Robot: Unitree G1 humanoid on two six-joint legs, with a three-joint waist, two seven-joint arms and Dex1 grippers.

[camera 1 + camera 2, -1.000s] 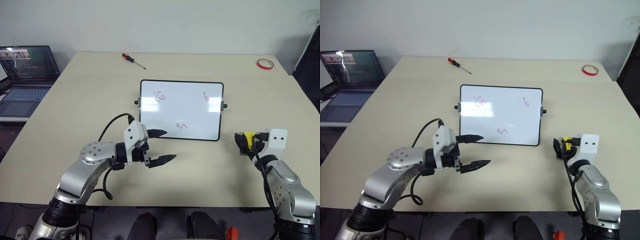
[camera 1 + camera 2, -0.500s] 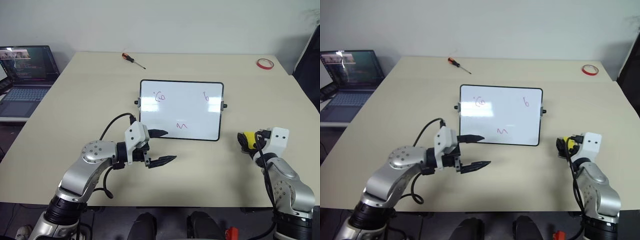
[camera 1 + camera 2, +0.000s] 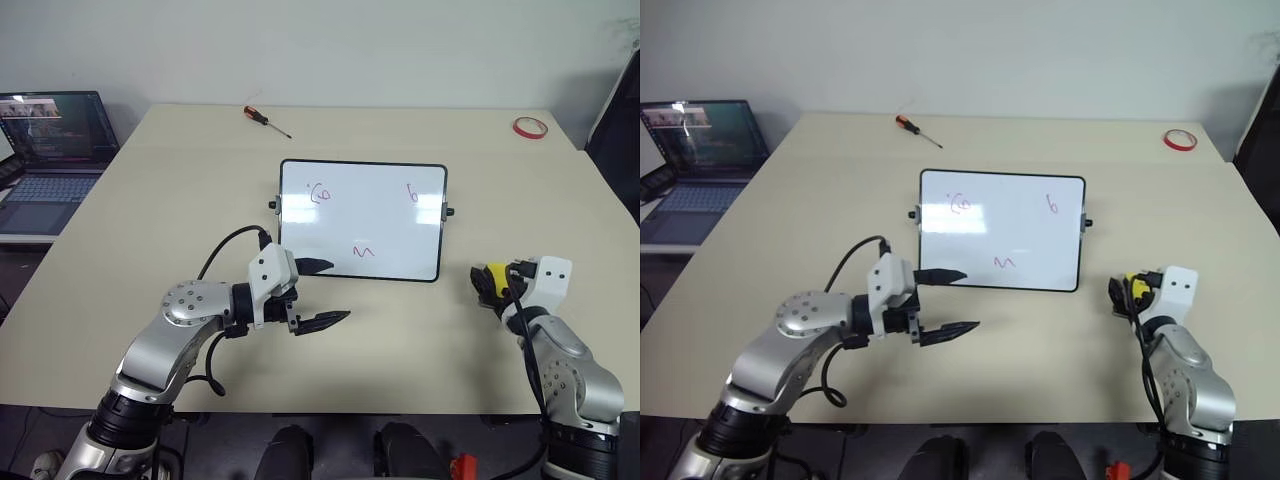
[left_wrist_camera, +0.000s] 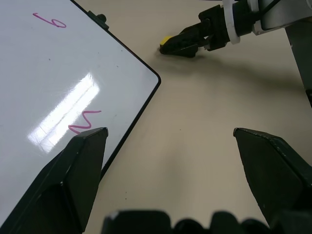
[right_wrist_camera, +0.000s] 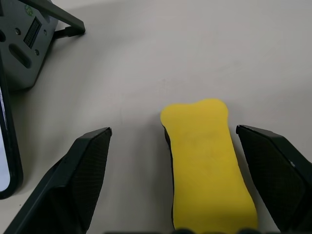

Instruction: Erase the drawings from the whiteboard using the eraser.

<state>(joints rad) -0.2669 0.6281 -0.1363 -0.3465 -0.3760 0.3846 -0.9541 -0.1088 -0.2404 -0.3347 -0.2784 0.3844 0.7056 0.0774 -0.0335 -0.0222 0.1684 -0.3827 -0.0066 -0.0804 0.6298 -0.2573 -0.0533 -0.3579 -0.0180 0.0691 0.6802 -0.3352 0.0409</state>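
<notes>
The right tool (image 5: 173,195) stood wide open around the yellow eraser (image 5: 207,161), which lay flat on the beige worktop (image 3: 180,200) between its two black fingers (image 5: 80,180), neither clearly touching it. That spot was just off the whiteboard's (image 3: 385,225) right short side. The left tool (image 3: 322,294) hung open and empty near the board's front left corner. Three red drawings (image 3: 363,251) remained on the board. Farther back lay a screwdriver (image 3: 266,119), a red tape ring (image 3: 530,127) and a laptop (image 3: 50,160).
</notes>
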